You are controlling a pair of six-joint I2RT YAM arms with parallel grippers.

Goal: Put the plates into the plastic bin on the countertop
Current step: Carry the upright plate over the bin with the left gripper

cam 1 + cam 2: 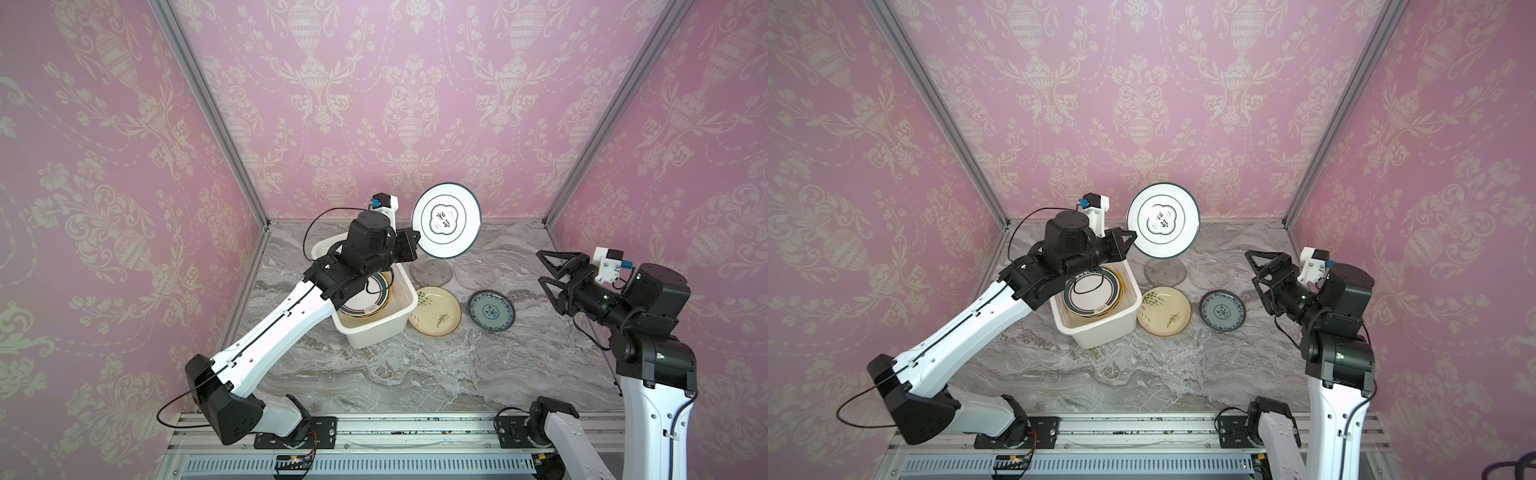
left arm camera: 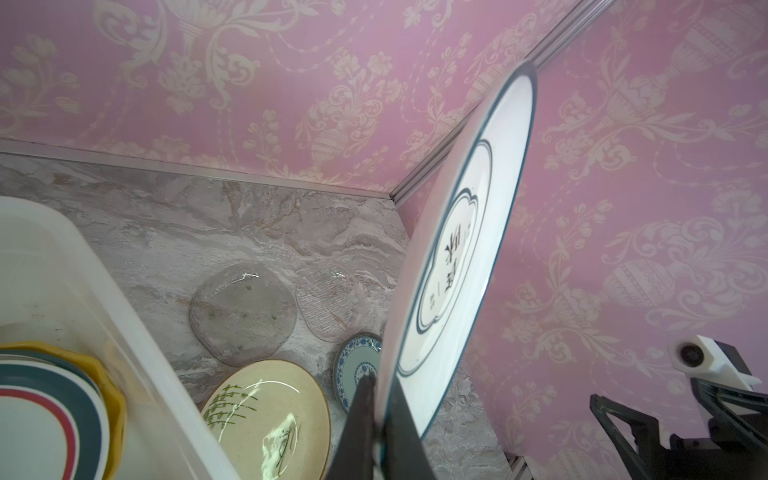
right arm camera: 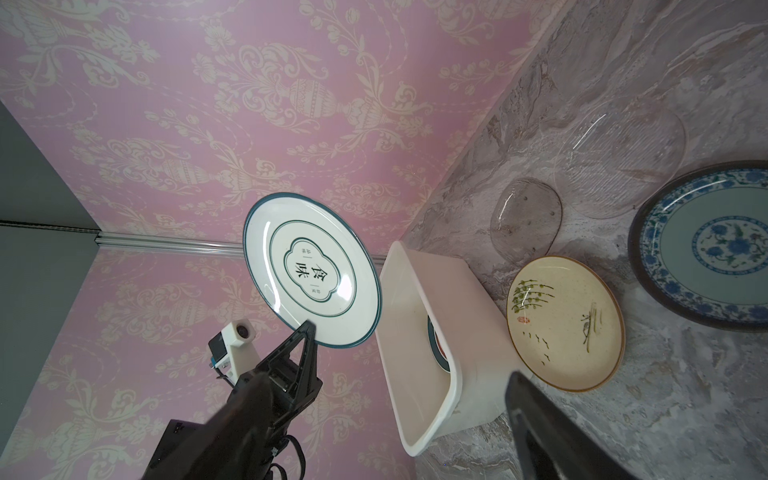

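My left gripper (image 1: 415, 245) is shut on the lower rim of a white dark-rimmed plate (image 1: 446, 222), which stands on edge in the air past the back right corner of the plastic bin (image 1: 374, 338). In the left wrist view both fingers pinch that plate (image 2: 465, 257) at its edge. A ringed plate (image 1: 365, 299) lies in the bin over a yellow one. On the countertop (image 1: 415, 374) right of the bin lie a cream sprig plate (image 1: 434, 311), a blue-patterned plate (image 1: 491, 310) and two glass plates (image 1: 430, 272) (image 1: 476, 272). My right gripper (image 1: 540, 266) hangs open and empty at the right.
The ribbed aluminium rail (image 1: 395, 428) with both arm bases runs along the front edge. Pink patterned walls close the back and sides, with metal posts (image 1: 552, 220) at the back corners. My left forearm (image 1: 282, 332) crosses over the bin's left side.
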